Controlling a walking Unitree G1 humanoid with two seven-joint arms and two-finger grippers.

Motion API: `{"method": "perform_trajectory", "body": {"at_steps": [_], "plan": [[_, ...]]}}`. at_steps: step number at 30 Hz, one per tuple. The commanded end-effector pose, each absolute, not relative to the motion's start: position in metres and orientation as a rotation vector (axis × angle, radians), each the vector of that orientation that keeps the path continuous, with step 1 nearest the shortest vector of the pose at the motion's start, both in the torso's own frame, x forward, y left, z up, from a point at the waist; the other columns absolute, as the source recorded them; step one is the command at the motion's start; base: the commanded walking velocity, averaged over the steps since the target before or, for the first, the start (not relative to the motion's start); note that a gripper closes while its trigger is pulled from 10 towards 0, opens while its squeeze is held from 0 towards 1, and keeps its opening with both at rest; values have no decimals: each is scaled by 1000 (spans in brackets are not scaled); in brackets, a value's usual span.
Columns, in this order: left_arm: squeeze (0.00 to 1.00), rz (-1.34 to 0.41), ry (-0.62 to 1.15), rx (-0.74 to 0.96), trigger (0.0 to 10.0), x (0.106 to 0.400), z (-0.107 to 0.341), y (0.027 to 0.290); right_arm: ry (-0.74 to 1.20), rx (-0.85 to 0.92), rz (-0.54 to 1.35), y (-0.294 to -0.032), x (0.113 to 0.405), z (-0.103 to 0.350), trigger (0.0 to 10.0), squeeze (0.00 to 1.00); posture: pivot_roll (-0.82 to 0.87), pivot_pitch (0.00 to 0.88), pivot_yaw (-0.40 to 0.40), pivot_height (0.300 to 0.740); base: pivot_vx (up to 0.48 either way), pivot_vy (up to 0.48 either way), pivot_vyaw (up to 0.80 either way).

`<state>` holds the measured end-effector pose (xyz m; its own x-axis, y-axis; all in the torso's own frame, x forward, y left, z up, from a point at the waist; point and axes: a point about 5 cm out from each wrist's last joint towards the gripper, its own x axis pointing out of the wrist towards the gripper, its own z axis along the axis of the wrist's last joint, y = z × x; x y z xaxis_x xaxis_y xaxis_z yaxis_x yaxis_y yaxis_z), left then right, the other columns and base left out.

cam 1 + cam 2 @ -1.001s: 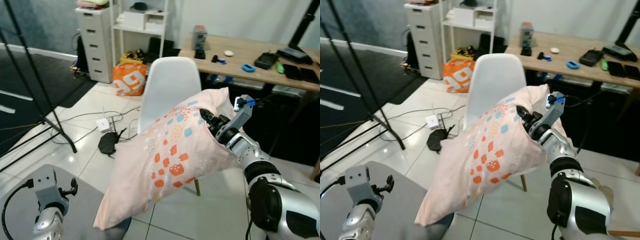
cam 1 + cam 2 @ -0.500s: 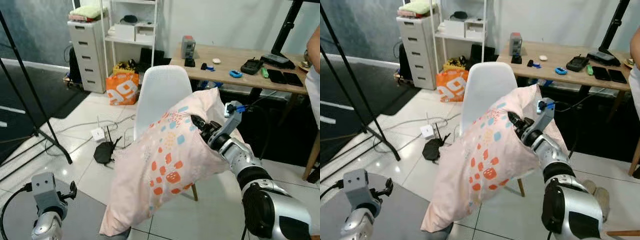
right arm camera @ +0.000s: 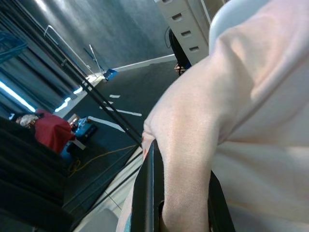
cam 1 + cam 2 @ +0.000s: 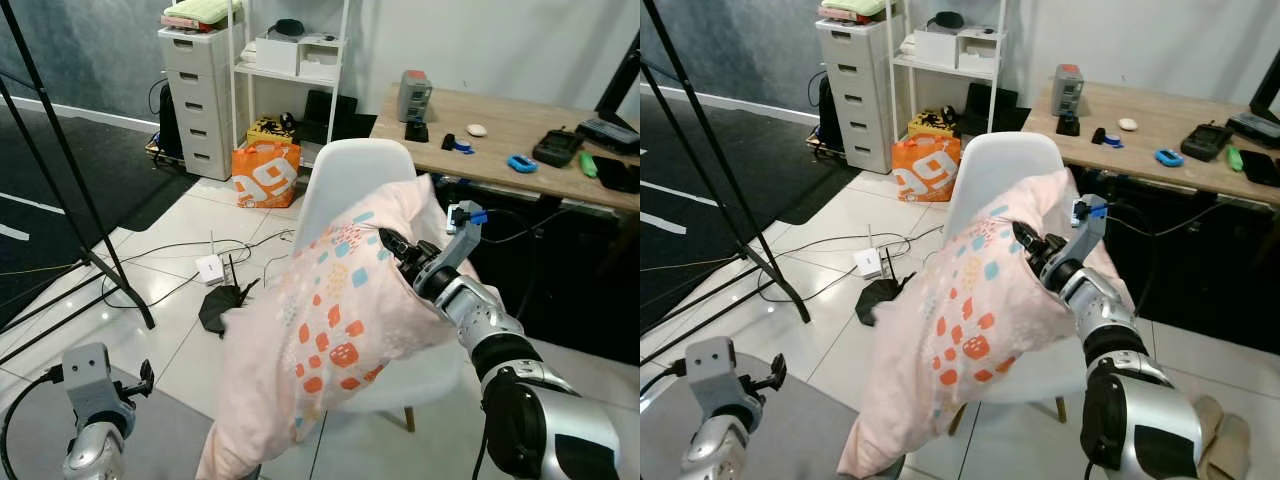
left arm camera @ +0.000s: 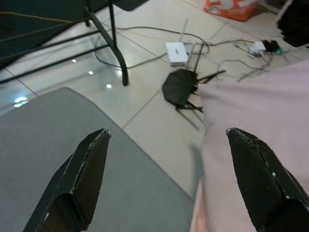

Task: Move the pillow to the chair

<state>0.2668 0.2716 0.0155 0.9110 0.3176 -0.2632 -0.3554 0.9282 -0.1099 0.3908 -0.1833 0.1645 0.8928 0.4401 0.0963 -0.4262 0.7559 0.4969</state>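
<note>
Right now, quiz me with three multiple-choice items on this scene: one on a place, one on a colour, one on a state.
1. Where does the pillow hang?
A. in front of the white chair
B. on the wooden desk
C. inside the drawer unit

2. What colour is the bag on the floor by the shelves?
A. green
B. orange
C. blue

3. What state is the right tool in?
A. open and free
B. shut on the pillow
C. resting on the floor

Answers:
1 A, it drapes across the chair's front.
2 B, orange with white print.
3 B, the right wrist view shows fabric pinched between its fingers.
</note>
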Motion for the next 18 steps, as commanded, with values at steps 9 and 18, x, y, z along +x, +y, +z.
{"method": "perform_trajectory", "body": {"at_steps": [9,18], "plan": [[0,332,257,-155,10000,266,13,268,-45,508,473,-191,393,180,10000,0,-74,80,-32,731,382,0,0],[0,310,236,-194,10000,268,14,265,-50,506,469,-194,393,181,10000,0,-76,75,-29,731,218,0,0]]}}
